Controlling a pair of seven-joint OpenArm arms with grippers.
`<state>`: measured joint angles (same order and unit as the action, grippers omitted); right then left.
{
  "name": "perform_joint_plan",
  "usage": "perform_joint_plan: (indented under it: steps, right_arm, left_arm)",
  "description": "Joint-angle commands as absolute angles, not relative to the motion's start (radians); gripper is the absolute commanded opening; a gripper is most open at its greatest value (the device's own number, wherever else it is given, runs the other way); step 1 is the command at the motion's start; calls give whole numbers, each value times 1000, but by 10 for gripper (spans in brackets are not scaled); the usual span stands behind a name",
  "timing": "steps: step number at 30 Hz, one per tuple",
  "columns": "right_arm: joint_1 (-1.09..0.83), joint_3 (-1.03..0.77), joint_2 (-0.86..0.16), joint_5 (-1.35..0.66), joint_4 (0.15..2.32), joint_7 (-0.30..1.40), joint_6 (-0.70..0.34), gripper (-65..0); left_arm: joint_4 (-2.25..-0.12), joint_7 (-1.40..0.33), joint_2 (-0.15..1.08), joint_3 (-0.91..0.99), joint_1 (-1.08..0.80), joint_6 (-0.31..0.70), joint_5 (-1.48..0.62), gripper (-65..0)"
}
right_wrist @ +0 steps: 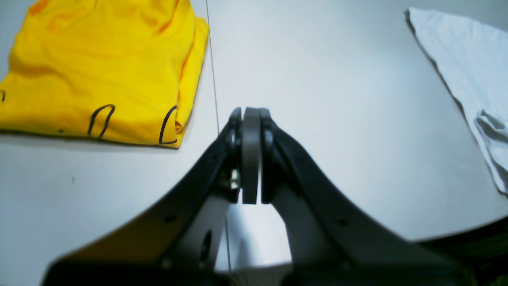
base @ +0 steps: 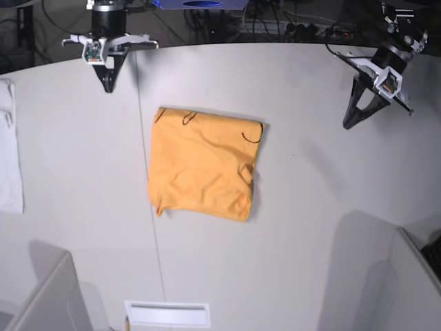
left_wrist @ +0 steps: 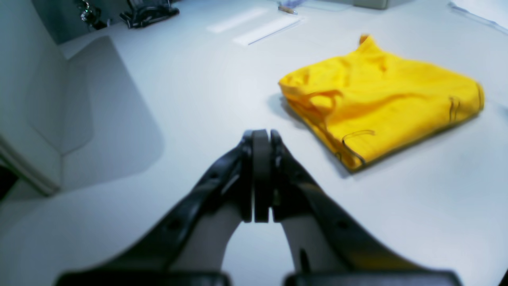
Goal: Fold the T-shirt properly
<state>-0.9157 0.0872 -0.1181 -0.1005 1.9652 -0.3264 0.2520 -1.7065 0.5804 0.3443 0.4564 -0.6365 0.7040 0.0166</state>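
Note:
The T-shirt [base: 203, 164] lies folded into a rough rectangle on the middle of the white table, light orange, with thin dark marks near its far edge. The left wrist view has it up and to the right, T-shirt [left_wrist: 381, 95]; the right wrist view has it at top left, T-shirt [right_wrist: 99, 67]. My left gripper [base: 349, 122] hangs at the table's far right, shut and empty, well clear of the cloth; its pads meet, left gripper [left_wrist: 260, 137]. At the far left, my right gripper [base: 108, 87] is also shut on nothing, right gripper [right_wrist: 251, 113].
A white cloth [base: 9, 155] lies at the table's left edge, also white cloth [right_wrist: 468, 79]. Grey panels [base: 48, 296] stand at the near corners. A white paper strip [base: 167, 314] sits at the near edge. A thin seam line [base: 148, 172] crosses the table.

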Motion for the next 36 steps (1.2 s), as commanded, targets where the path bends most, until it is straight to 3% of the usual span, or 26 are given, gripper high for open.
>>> perform_joint_plan:
  steps: [1,8,13,24,29,32,35,36]
  right_arm:
    - [-952,85,-122,-88,1971,-375,252,-650]
    - [-1087,91,-122,-88,1830,-631,252,-650]
    - [-1087,94,-111,-87,1543,-817,254,-650]
    - [-849,179,-33,-91,756,-832,254,-650]
    - [-650,268,-31,-91,367,-831,254,-650]
    - [-515,294,-31,-93,174,-828,254,-650]
    - [-390,291,-36,-93,54,-753,252,-650]
    - [-358,291,-38,-93,36,-717,251,-650]
  left_arm:
    - [-1661,680,334,467,-648,698,42,-650]
    - [-1176,1396,318,469,-650,667,252,-650]
    - [-1106,1396,315,467,-716,667,248,-650]
    - [-837,1396,320,392,-756,667,331,-650]
    - [-558,1396,318,348,-699,665,516,-650]
    - [-272,1396,315,355,-588,664,596,-650]
    - [0,1351,314,346,-469,662,611,-650]
    - [0,1317,312,344,-433,662,611,-650]
